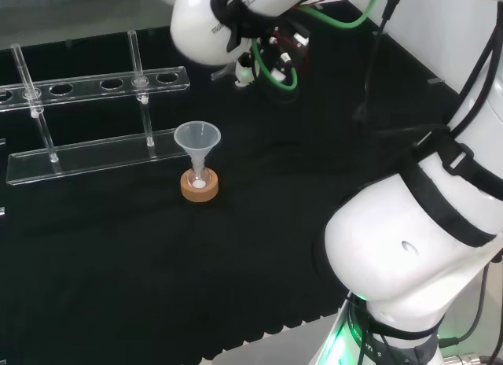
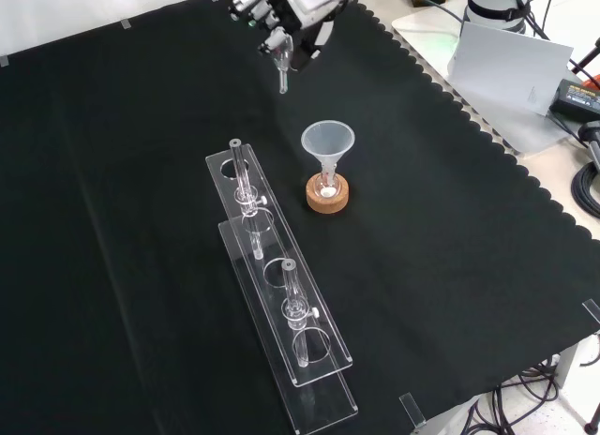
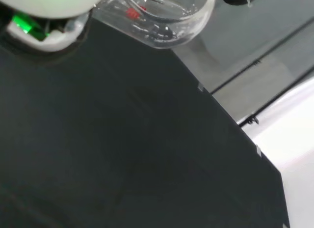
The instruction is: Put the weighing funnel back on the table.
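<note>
In the front view my hand [image 2: 292, 6] hangs above the far part of the black cloth, fingers curled round the weighing funnel [image 2: 281, 64]. This small clear piece has its short stem pointing down, well above the cloth. The wrist view shows its clear rounded scoop [image 3: 164, 19] close up, beside a blurred white part of the hand [image 3: 49, 9]. In the head view the hand [image 1: 271, 54] sits under a big white arm link, partly hidden.
The big funnel [image 2: 327, 140] stands in a small flask on a cork ring [image 2: 327, 195], nearer the camera than the hand in the front view. A clear rack [image 2: 281, 304] with tubes lies to its left. The cloth's scalloped edge [image 2: 469, 116] runs at the right.
</note>
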Available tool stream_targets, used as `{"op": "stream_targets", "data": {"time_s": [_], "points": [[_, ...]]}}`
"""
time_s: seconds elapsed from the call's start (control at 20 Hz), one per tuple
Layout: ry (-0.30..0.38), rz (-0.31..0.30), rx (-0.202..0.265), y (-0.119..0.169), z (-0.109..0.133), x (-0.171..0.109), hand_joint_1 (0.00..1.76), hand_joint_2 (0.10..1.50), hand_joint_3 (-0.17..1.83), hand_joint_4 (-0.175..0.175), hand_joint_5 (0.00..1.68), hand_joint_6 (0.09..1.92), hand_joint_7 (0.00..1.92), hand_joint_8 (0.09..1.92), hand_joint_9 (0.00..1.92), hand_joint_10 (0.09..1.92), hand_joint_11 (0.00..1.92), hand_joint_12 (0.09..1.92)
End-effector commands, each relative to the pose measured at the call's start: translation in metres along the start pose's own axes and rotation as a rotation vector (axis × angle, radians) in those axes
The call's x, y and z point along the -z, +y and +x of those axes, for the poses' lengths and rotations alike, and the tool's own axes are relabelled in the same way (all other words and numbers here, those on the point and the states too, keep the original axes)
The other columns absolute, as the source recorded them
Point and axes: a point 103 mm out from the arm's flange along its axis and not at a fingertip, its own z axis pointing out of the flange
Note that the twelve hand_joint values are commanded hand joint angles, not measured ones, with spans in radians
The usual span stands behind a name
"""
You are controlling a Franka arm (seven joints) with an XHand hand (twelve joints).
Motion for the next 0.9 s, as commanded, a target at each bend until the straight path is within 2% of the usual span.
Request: {"op": "stream_targets", "data": {"time_s": [0.05,0.55,0.9], "points": [[0.181,0.032,-0.256,0.003,-0.05,-0.029,1.17,0.45,0.9,0.175,1.47,0.42,1.86,0.09,1.42,0.18,0.47,1.34],[0.298,0.072,-0.446,-0.003,-0.093,-0.071,1.17,0.45,0.91,0.175,1.47,0.42,1.86,0.09,1.42,0.18,0.49,1.33],[0.409,0.048,-0.496,-0.003,-0.114,-0.11,1.17,0.45,0.91,0.175,1.47,0.42,1.86,0.09,1.42,0.18,0.49,1.33]]}}
